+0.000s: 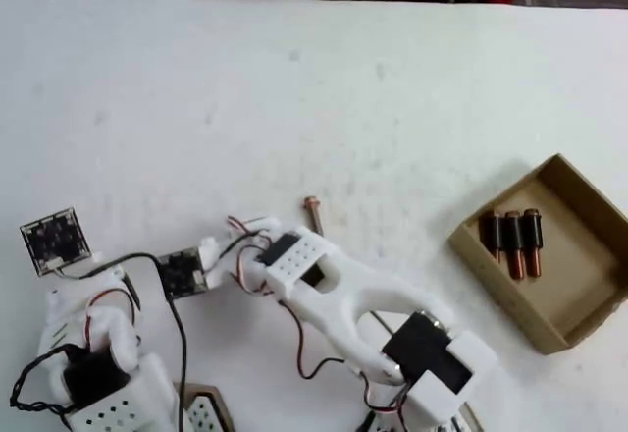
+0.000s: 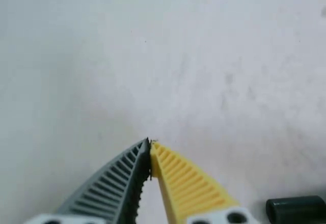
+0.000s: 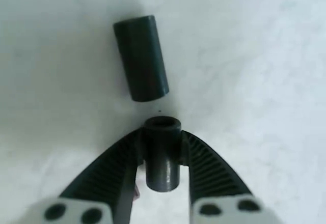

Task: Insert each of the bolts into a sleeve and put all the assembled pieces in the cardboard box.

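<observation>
At the near left of the table (image 1: 392,88), the left arm (image 1: 98,363) is seen folded low. The left gripper (image 2: 150,146) is clenched on nothing: its grey finger and its yellow finger (image 2: 178,178) are pressed together at the tips, above bare white surface. A dark cylinder (image 2: 295,208) is seen lying close beside this gripper; whether it is a sleeve cannot be told.

Further right, the right arm (image 1: 363,314) is stretched from the near edge towards the middle of the table. A held sleeve (image 3: 162,152) is grasped by the right gripper (image 3: 162,135). It is clamped between the two black fingers, with its open end turned away from the wrist. A loose sleeve (image 3: 141,57) is lying on its side on the table just beyond the held one, apart from it.

A copper bolt (image 1: 313,214) is lying on the table just on the far side of the right arm's wrist, with its head pointing to the far side.

At the right, the cardboard box (image 1: 579,295) is placed cornerwise. Three assembled pieces (image 1: 511,241) are laid side by side in it, near its far-left wall, each with the dark sleeve at the far end.
</observation>
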{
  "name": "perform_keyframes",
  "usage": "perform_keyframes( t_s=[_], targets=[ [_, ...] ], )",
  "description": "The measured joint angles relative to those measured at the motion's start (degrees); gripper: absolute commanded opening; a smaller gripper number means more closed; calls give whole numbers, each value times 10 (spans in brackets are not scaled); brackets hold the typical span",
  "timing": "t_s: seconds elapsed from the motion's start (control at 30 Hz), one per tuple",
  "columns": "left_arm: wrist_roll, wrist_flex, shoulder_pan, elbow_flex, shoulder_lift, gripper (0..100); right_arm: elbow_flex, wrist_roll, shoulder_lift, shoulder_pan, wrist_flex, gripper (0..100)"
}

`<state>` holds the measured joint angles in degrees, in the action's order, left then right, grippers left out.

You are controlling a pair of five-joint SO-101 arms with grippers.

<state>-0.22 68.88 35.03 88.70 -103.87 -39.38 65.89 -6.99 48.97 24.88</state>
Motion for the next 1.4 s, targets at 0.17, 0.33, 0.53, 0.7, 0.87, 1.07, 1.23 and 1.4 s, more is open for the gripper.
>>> perform_keyframes(
  t_s=[0.17,0.33,0.53,0.7,0.87,1.07,1.23,1.4],
  targets=[
    [0,0,0,0,0,22,8,0,-4,-20,1,17],
    [0,0,0,0,0,22,11,-1,-9,-32,1,17],
    [0,0,0,0,0,22,17,-1,0,-41,1,17],
    [0,0,0,0,0,22,17,-1,31,-57,0,17],
    [0,0,0,0,0,22,18,-76,92,-80,7,17],
    [0,0,0,0,0,22,37,-156,184,-106,94,17],
    [0,0,0,0,0,22,39,-258,265,-133,209,17],
    [0,0,0,0,0,22,39,-333,295,-171,316,17]
  ],
)
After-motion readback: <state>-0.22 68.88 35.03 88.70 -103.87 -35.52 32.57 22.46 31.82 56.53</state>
